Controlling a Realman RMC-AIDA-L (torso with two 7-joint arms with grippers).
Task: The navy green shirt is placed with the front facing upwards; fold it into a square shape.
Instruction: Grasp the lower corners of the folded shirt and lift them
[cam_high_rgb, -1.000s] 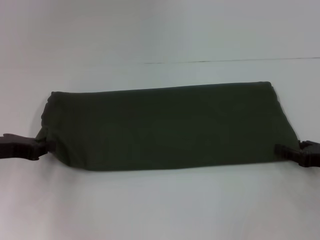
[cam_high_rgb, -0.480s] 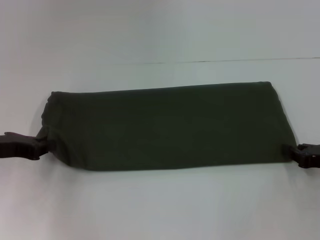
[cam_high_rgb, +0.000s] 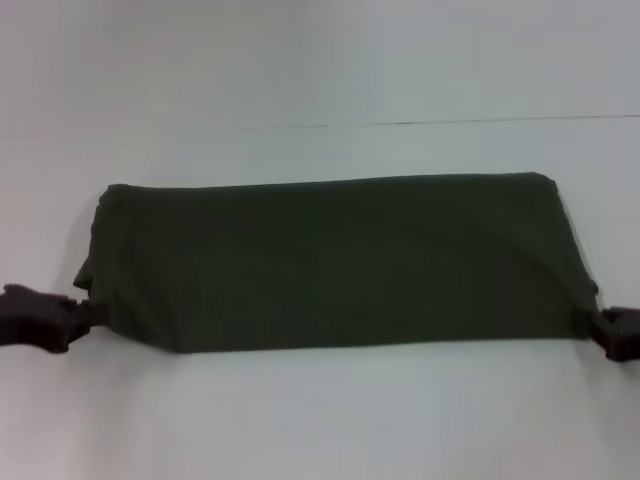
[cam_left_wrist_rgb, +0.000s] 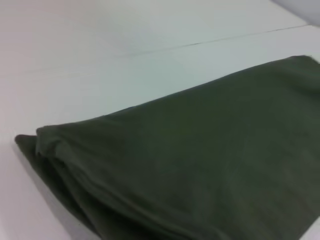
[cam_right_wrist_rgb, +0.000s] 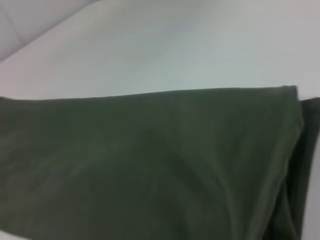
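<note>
While both grippers flank it, navy green shirt (cam_high_rgb: 335, 262) folded, flat.

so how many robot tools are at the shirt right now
2. The left tool sits at the near left corner of the folded dark olive-green cotton shirt; the right tool sits at its near right corner, partly cut off by the head view's edge.

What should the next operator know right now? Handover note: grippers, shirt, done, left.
Left gripper: at the shirt's near left corner, a little above the table.
Right gripper: at the near right corner, at the edge of the head view.
Navy green shirt: lies flat on the white table as a long wide band, plain side up, layers showing at its left end.
Done: folded lengthwise into a strip.
Left: fold the ends in across the width to make a square.
</note>
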